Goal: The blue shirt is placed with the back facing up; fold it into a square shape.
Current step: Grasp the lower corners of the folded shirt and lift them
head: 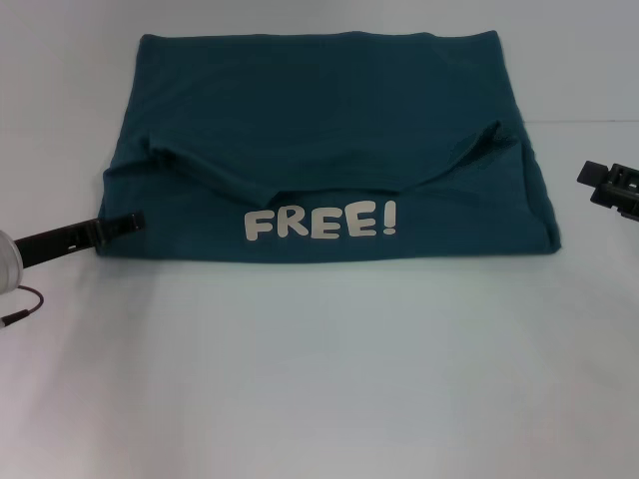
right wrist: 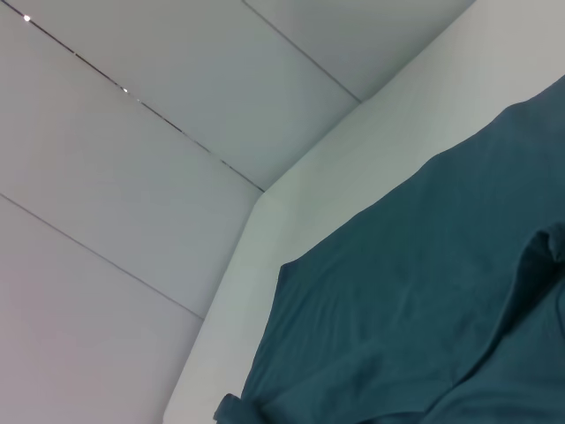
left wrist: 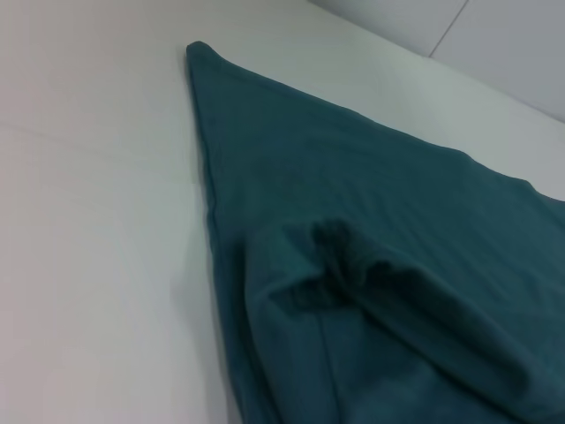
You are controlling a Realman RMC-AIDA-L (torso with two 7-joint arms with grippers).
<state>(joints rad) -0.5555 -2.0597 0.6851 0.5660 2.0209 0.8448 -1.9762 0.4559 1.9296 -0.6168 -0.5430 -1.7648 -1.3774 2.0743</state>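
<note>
Head view: dark teal-blue cotton T-shirt (head: 329,130) folded on white tabletop (head: 319,379), cream "FREE!" lettering (head: 321,222) at 6 o'clock; left gripper (head: 128,224) touches its 9 o'clock edge, right gripper (head: 599,180) apart at 3 o'clock, jaws' state can't tell.

I see a plain white table (head: 319,379) under even light, with pale panelled walls (right wrist: 132,177) meeting beyond its far corner.

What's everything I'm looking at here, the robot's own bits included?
blue shirt: one, dark teal-blue, spread across the far half of the table, partly folded, cream "FREE!" lettering showing on its near strip.
table: one, white, bare in front of the shirt.
wall panels: pale grey, behind the table.
left gripper: one, black, at the shirt's near left corner.
right gripper: one, black, off the shirt's right edge, apart from it.
</note>
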